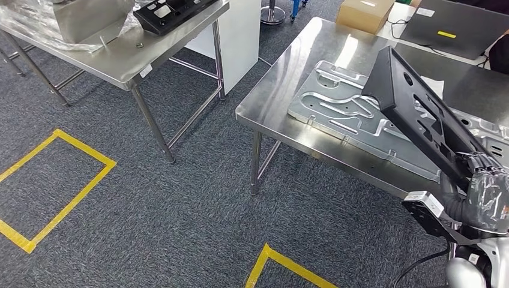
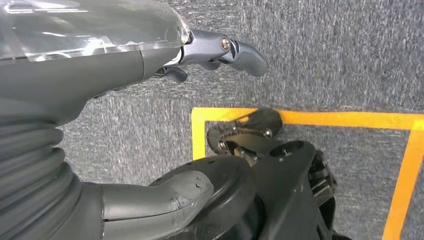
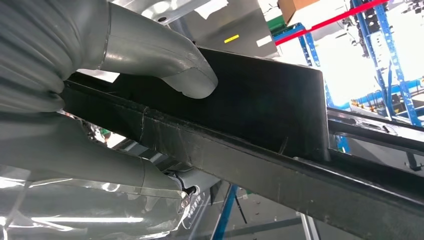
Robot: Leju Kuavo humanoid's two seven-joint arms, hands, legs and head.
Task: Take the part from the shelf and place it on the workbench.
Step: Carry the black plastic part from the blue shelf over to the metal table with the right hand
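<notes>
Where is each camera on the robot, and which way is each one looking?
Head view: high on the body, looking down at the steel workbench and carpet; the right hand shows.
Left wrist view: behind the hanging left hand, looking down at carpet and yellow tape.
Right wrist view: behind the right hand, facing along the black part.
Shared: head and right wrist views both show the black part.

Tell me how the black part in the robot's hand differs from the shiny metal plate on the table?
The black plastic frame part is dark, tilted up and held by the right hand; the silver stamped metal plate is shiny and lies flat on the steel workbench. Both are flat with cut-outs.
</notes>
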